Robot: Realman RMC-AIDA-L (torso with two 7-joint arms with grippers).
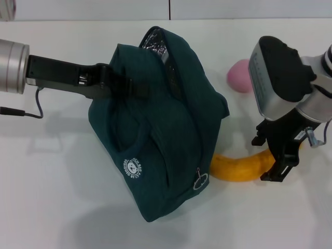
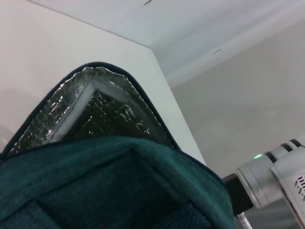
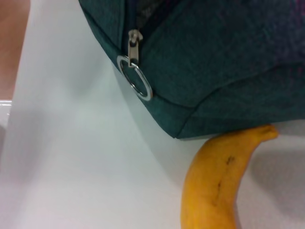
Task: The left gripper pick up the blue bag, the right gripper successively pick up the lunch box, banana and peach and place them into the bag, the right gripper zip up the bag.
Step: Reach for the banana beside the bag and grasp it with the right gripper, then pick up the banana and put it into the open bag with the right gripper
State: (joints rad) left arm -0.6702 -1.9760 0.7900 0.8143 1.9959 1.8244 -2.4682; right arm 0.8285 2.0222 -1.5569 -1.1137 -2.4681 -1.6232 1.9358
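Note:
The blue bag (image 1: 155, 129) stands tilted at the table's middle, its mouth open at the far top and showing the foil lining (image 2: 105, 114). My left gripper (image 1: 115, 84) reaches in from the left and is shut on the bag's handle fabric. The banana (image 1: 236, 167) lies on the table at the bag's lower right corner, one tip under the bag's edge (image 3: 224, 186). My right gripper (image 1: 271, 158) hovers open over the banana's right end, which it hides. The peach (image 1: 239, 75) sits behind, to the right of the bag. The lunch box is out of view.
The ring zip pull (image 3: 135, 81) hangs at the bag's near right corner, close to the banana. A cable (image 1: 31, 109) trails from the left arm onto the white table (image 1: 52, 197). The right arm's silver wrist (image 2: 269, 183) shows beyond the bag.

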